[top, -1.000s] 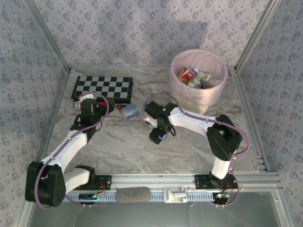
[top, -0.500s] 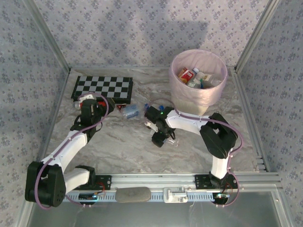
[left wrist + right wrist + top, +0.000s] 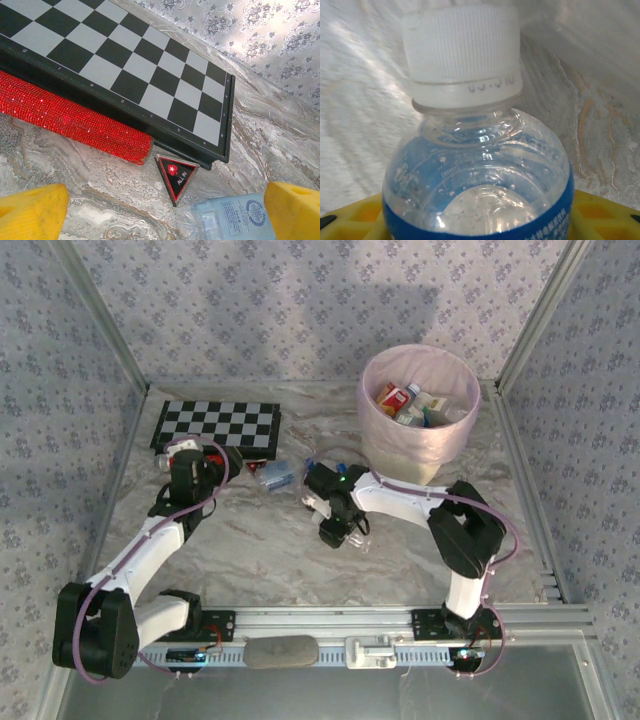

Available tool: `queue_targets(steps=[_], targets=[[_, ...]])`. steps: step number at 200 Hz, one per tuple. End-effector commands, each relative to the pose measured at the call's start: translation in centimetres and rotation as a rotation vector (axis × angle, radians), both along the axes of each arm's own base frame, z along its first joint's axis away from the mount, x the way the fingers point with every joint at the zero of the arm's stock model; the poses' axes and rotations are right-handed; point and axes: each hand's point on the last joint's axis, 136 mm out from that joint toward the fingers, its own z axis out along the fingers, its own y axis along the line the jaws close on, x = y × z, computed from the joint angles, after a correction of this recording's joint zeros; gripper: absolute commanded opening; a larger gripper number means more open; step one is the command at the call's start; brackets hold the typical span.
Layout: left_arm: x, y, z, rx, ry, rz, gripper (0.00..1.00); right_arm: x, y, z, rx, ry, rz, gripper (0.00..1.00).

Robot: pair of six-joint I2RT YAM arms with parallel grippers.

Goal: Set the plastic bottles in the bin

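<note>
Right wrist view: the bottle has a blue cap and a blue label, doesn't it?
Not quite. In the right wrist view the bottle has a white cap, not a blue one. Its label is blue, as you said.

The left arm [image 3: 150, 540] and right arm [image 3: 400, 502] are alike: white tubular links between bulky black joint housings, each trailed by a slack mauve cable [image 3: 226, 465] and bolted by a black base [image 3: 190, 608] to a silver rail [image 3: 330, 620] at the near edge. A small green light [image 3: 346, 472] glows on the right arm's wrist housing. The left claw [image 3: 162, 210] and right claw [image 3: 339, 531] carry blunt yellow fingers [image 3: 30, 210].
</note>
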Motion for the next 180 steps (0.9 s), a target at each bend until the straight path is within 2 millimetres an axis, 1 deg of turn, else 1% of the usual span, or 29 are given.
queue_targets(steps=[1, 18, 42, 50, 76, 92, 99, 101, 104, 112, 126, 148, 165, 180], targets=[[-0.1, 0.1, 0.8, -0.009, -0.035, -0.003, 1.00, 1.2, 3.0, 7.0, 0.238, -0.053, 0.017, 0.43], [-0.1, 0.1, 0.9, -0.002, -0.038, -0.006, 1.00, 2.5, 3.7, 11.1, 0.365, -0.098, 0.005, 0.43], [-0.1, 0.1, 1.0, 0.007, -0.041, -0.013, 1.00, 5.7, 3.7, 17.6, 0.519, -0.235, -0.036, 0.41], [-0.1, 0.1, 1.0, 0.010, -0.043, -0.014, 1.00, 6.4, 3.8, 20.0, 0.575, -0.279, -0.040, 0.41], [-0.1, -0.1, 1.1, 0.010, -0.047, -0.022, 1.00, 8.7, 3.3, 27.3, 0.726, -0.443, -0.058, 0.41], [0.0, -0.3, 1.0, 0.008, -0.047, -0.031, 1.00, 9.9, 2.5, 30.9, 0.778, -0.539, -0.072, 0.41], [0.1, -0.4, 1.0, 0.006, -0.047, -0.037, 1.00, 10.3, 2.0, 31.7, 0.774, -0.578, -0.076, 0.41], [0.1, -0.4, 0.9, 0.005, -0.046, -0.039, 1.00, 10.6, 2.0, 32.4, 0.785, -0.606, -0.076, 0.41], [0.1, -0.5, 0.9, 0.005, -0.045, -0.041, 1.00, 10.8, 1.8, 33.0, 0.789, -0.631, -0.078, 0.41], [0.1, -0.6, 0.8, 0.003, -0.042, -0.049, 1.00, 11.5, 1.2, 34.2, 0.783, -0.695, -0.088, 0.41], [0.2, -0.9, 0.7, 0.001, -0.036, -0.064, 1.00, 12.6, 0.0, 35.8, 0.761, -0.801, -0.118, 0.41], [0.2, -1.3, 0.5, -0.004, -0.029, -0.085, 1.00, 14.4, -2.7, 38.2, 0.722, -0.951, -0.200, 0.41], [0.2, -1.5, 0.1, -0.009, -0.019, -0.095, 1.00, 16.0, -5.5, 39.3, 0.684, -1.040, -0.298, 0.41], [0.3, -1.7, -0.2, -0.016, -0.013, -0.104, 1.00, 17.4, -8.3, 39.5, 0.635, -1.089, -0.395, 0.41]])
